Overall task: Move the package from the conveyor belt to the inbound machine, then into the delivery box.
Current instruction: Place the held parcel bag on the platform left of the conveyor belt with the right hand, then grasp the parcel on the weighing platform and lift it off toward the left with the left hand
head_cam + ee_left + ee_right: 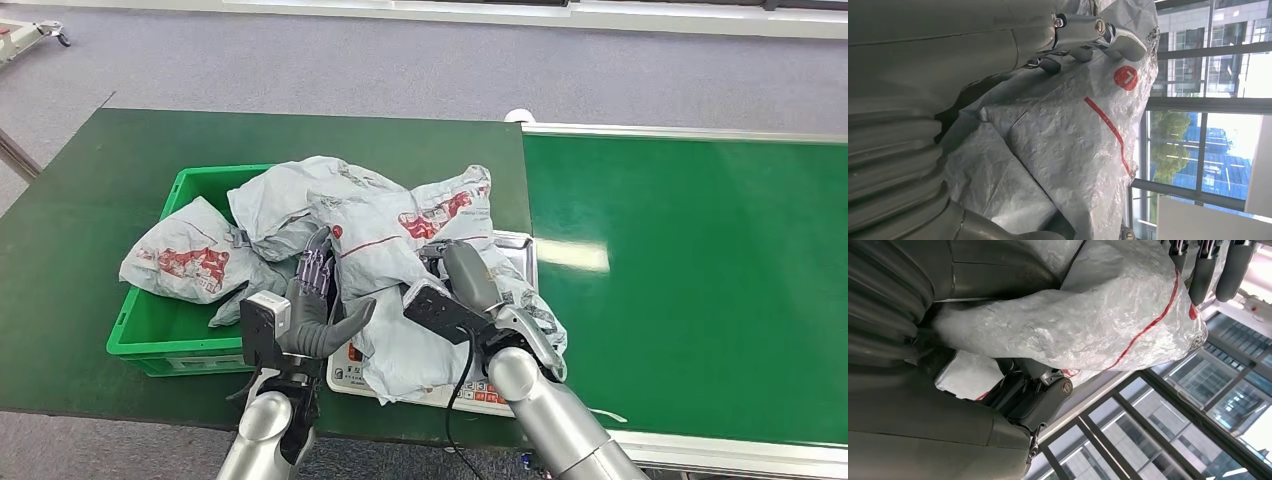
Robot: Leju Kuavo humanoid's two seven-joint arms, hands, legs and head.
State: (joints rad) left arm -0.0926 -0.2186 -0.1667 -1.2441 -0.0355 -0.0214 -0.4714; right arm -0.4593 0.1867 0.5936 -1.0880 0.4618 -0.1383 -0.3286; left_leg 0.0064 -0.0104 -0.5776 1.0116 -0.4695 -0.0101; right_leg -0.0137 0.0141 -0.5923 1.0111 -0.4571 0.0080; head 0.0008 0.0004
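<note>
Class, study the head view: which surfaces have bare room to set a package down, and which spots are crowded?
Free: the conveyor belt, bare right of the scale; the table left of and behind the green box. Crowded: the green box, heaped with grey packages, and the scale, covered by the package the right hand holds.

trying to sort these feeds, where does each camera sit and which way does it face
Head view: high on the body, looking down at the green bin, both hands on the grey package.
Left wrist view: behind the left hand, facing the package.
Right wrist view: behind the right hand, facing the package.
Both wrist views share windows behind.
</note>
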